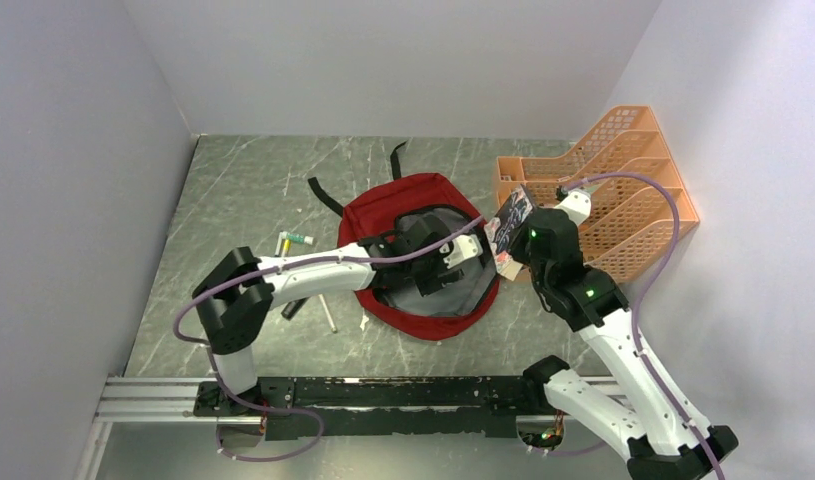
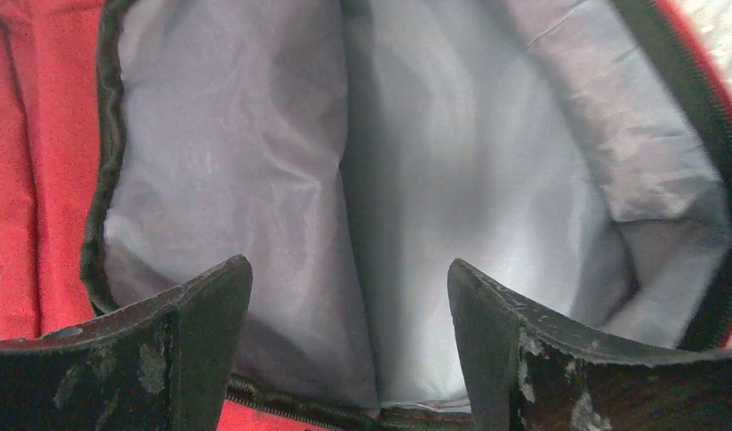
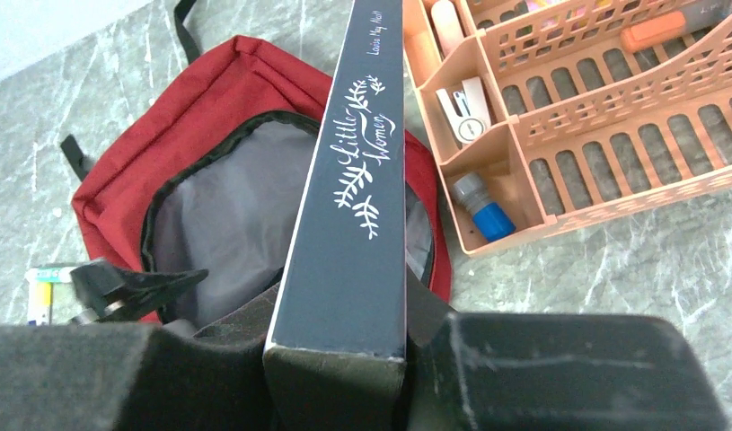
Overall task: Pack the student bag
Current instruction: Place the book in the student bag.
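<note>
The student bag, dark red with black straps, lies unzipped in the middle of the table, its grey lining exposed. My left gripper hangs over the bag's mouth, jaws open with only lining between them. My right gripper is shut on a dark-spined book titled "Little Women", held on edge just right of the bag, between it and the organizer. The book tilts above the bag's right rim.
An orange mesh file organizer stands against the right wall; its front cells hold a stapler and a blue-capped tube. A marker and pens lie left of the bag. Walls close in left, back and right.
</note>
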### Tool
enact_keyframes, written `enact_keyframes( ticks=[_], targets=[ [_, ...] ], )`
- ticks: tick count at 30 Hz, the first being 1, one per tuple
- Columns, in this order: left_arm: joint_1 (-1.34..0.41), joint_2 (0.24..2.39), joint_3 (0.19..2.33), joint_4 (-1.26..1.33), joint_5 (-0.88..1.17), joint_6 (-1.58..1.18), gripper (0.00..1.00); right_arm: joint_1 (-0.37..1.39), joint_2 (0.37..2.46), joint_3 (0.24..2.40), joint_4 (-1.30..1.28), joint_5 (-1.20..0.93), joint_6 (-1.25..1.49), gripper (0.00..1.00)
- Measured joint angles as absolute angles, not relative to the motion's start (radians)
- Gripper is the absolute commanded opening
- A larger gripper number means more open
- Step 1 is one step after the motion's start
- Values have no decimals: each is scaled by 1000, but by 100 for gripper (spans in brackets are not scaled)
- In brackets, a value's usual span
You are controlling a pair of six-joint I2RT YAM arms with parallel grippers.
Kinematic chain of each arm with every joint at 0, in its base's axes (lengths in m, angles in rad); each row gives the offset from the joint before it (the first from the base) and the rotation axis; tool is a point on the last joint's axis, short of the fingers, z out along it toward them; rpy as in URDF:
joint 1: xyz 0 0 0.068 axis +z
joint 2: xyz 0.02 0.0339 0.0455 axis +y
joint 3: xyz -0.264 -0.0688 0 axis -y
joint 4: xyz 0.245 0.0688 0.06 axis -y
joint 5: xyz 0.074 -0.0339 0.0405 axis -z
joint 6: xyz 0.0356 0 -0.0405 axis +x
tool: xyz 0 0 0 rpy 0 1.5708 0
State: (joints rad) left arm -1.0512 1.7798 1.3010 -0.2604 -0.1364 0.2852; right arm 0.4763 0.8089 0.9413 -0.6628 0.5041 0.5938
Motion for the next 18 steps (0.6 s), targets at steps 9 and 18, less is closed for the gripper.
enact_keyframes(
  ticks=[9, 18],
  targets=[
    [-1057, 1903, 1333, -258, -267, 308, 74, 476, 783, 919, -635, 479, 591, 0],
    [-1057, 1966, 1349, -232, -367, 321, 64, 476, 760, 891, -624, 463, 593, 0]
  ],
)
